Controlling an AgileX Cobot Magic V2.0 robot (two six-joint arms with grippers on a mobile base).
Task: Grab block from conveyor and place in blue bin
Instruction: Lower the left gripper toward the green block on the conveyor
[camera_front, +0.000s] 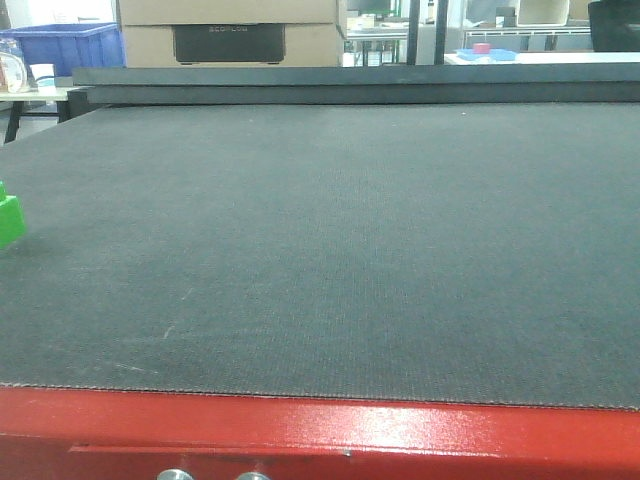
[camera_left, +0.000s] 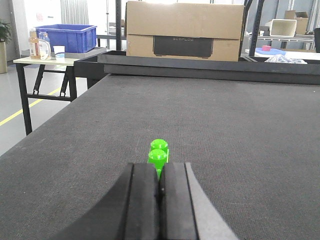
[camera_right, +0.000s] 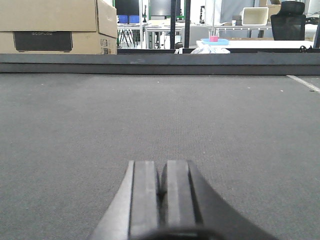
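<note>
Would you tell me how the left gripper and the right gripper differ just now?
The left gripper has the green block just ahead of it; the right gripper faces only bare conveyor. The cardboard box lies straight ahead of the left gripper, but off to the left of the right gripper. Both are shut, empty, low over the conveyor.

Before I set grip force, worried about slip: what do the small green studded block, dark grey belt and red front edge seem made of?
Small green studded block: likely moulded plastic, smooth and bright. Dark grey belt: matt woven or rubberised fabric, by its fine texture. Red front edge: probably painted metal, glossy with highlights.
</note>
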